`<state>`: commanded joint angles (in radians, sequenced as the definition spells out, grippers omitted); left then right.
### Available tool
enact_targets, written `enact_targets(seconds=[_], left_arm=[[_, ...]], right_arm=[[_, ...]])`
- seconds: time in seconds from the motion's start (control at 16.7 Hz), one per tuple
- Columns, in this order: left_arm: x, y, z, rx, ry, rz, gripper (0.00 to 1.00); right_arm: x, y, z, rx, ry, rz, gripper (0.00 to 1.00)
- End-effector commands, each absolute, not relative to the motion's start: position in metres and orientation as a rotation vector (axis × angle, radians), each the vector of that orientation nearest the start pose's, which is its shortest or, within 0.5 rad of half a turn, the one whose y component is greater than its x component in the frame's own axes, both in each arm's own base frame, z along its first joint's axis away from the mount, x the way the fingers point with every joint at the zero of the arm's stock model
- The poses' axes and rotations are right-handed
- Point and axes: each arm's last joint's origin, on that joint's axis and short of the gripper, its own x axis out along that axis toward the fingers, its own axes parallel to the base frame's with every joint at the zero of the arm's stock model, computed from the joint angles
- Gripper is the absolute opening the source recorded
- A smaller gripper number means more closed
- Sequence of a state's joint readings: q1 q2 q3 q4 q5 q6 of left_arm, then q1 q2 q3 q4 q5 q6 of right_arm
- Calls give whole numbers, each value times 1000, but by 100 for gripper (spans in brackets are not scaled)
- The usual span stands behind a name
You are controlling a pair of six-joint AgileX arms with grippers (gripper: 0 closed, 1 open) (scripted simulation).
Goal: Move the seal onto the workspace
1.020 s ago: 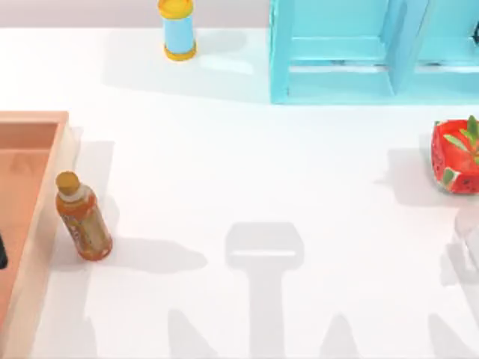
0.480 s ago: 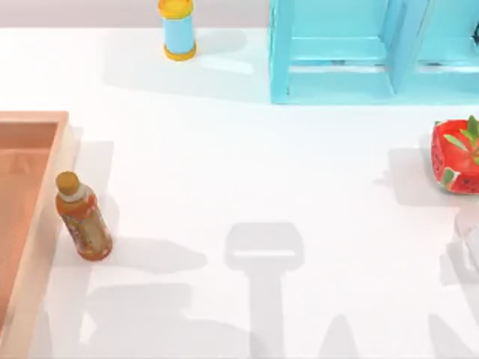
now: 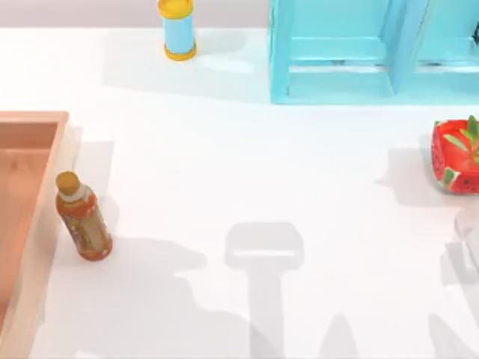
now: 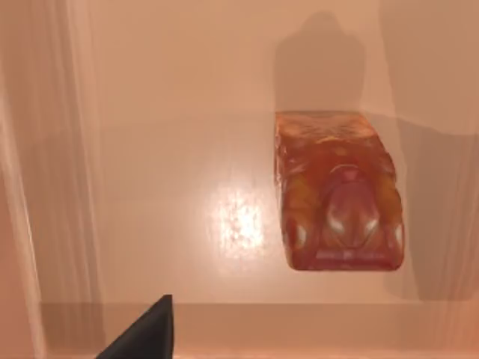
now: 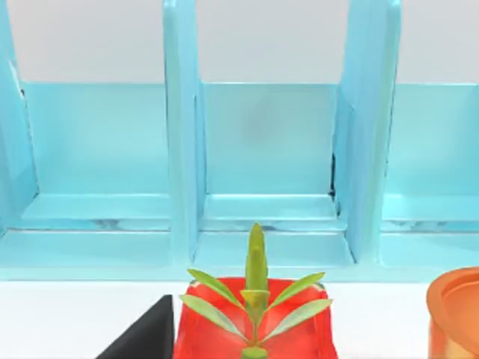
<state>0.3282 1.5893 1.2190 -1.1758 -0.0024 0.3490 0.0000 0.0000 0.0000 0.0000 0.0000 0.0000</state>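
Note:
The seal [image 4: 340, 202], an amber-brown block with a red rounded top, rests on the floor of the orange-brown wooden tray [image 4: 187, 112]. It sits close to one tray wall. A dark tip of my left gripper [image 4: 146, 336] hangs above the tray floor, apart from the seal. In the top view the tray [image 3: 22, 187] lies at the table's left edge, and the white workspace [image 3: 247, 164] spreads to its right. A dark tip of my right gripper [image 5: 146, 333] shows near the watermelon pot at the table's right.
An orange-brown tea bottle [image 3: 82, 217] stands just right of the tray. A blue bottle with a yellow cap [image 3: 178, 28] stands at the back. The turquoise shelf unit [image 3: 367, 52] fills the back right, with the red watermelon pot [image 3: 456, 157] in front of it.
A dark piece of my left arm at the top view's left edge has gone out of that view. Its shadow has spread across the table's lower left. The objects have not moved.

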Motion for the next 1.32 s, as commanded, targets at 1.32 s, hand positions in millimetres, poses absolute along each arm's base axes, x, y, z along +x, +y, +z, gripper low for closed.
enact_targets(seconds=[1.32], left_arm=[[272,97,131,18,1571,-14,100]], right_arm=[[106,-1,160,0,0,0,100]])
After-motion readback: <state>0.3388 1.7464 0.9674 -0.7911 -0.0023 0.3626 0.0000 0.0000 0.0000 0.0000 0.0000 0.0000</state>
